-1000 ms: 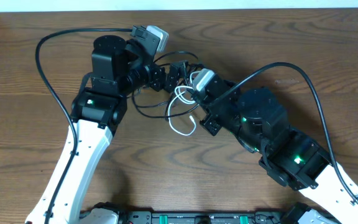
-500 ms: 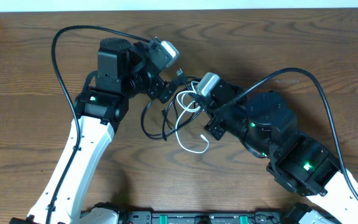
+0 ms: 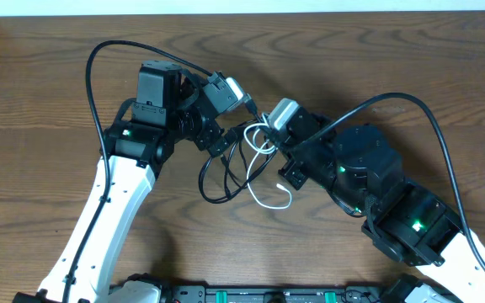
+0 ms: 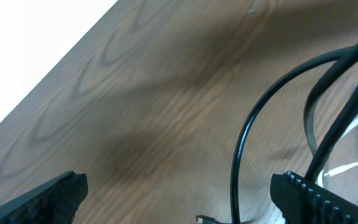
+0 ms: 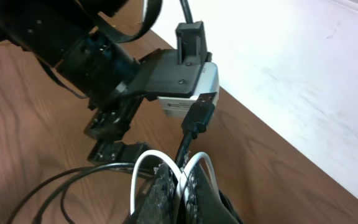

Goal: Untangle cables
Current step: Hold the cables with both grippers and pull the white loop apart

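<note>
The cables lie tangled between my two arms. In the overhead view the black cables [image 3: 215, 182] hang in loops on the wood and the white cable [image 3: 269, 201] trails toward the front. My right gripper [image 5: 180, 181] is shut on the white cable [image 5: 143, 167], which arches out in two loops either side of the fingers. A black cable's plug [image 5: 198, 114] stands just beyond them. My left gripper [image 4: 179, 184] is open wide, with one black cable [image 4: 240, 151] running down between its fingers, touching neither. In the overhead view the left gripper [image 3: 218, 135] sits close to the right gripper [image 3: 260, 135].
Thick black arm cables arc over the table at the left [image 3: 97, 76] and right [image 3: 428, 118]. The wooden table [image 3: 40, 126] meets a white wall along its far edge. Both arm bodies crowd the middle of the table.
The left arm has swung toward the front, closing on the right gripper. The black loops and the white cable's loose end have slid toward the front. The right gripper stays shut on the white cable.
</note>
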Robot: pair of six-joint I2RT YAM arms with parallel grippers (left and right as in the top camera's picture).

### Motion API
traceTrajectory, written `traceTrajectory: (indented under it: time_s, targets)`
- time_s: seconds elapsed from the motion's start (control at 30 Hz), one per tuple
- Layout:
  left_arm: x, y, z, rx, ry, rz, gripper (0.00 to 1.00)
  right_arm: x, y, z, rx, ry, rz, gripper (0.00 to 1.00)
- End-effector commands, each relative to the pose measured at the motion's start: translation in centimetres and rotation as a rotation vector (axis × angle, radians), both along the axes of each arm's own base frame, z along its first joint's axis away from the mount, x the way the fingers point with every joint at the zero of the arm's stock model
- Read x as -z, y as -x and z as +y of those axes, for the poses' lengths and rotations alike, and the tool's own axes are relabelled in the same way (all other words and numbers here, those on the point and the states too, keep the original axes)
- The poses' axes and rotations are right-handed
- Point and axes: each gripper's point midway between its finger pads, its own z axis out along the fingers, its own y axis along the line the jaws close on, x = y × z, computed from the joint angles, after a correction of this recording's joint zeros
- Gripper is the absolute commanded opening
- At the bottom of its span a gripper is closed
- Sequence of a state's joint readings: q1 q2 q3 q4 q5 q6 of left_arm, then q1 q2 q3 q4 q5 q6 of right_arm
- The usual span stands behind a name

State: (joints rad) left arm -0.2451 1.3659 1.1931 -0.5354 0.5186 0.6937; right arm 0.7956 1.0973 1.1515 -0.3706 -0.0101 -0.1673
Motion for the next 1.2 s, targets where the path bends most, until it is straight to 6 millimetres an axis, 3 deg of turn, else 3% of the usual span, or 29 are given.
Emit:
traceTrajectory:
  time_s: [0.0, 0.17, 0.27, 0.47, 0.87, 0.93, 0.97, 1.03, 1.07, 1.13, 1.17]
  targets:
    - [-1.7, 0.8, -0.3, 0.037, 0.008, -0.054, 1.0, -2.3, -0.5, -1.2, 0.055, -0.01, -0.069, 0.01]
    - [-5.0, 2.1, 0.1, -0.018, 0.079, -0.09, 1.0, -1.9, -0.8, -1.6, 0.08, 0.013, -0.068, 0.01]
    - [-5.7, 2.7, 0.0, -0.058, 0.136, -0.054, 1.0, -2.0, -0.8, -1.6, 0.08, 0.011, -0.07, 0.01]
    - [-4.1, 2.8, -0.9, -0.022, 0.156, 0.026, 1.0, -2.1, -0.8, -1.6, 0.08, 0.007, -0.072, 0.01]
    - [1.2, -1.3, -1.9, -0.028, 0.134, 0.11, 1.0, -2.1, -0.7, -1.5, 0.078, -0.002, -0.063, 0.01]
    - [1.6, -1.8, -2.2, -0.022, 0.139, 0.11, 0.92, -2.1, -0.7, -1.5, 0.08, -0.005, -0.061, 0.01]
    - [1.7, -2.0, -2.2, -0.02, 0.143, 0.108, 0.78, -2.1, -0.7, -1.5, 0.081, -0.007, -0.059, 0.01]
    - [1.7, -2.4, -2.3, -0.019, 0.145, 0.097, 0.36, -2.1, -0.7, -1.5, 0.079, -0.007, -0.059, 0.01]
    - [1.6, -2.6, -2.4, -0.018, 0.147, 0.089, 0.23, -2.1, -0.7, -1.4, 0.077, -0.008, -0.058, 0.01]
    - [1.5, -2.9, -2.5, -0.017, 0.151, 0.072, 0.08, -2.1, -0.6, -1.4, 0.073, -0.008, -0.058, 0.01]
    - [1.3, -3.0, -2.5, -0.017, 0.153, 0.065, 0.08, -2.1, -0.6, -1.4, 0.073, -0.009, -0.058, 0.01]
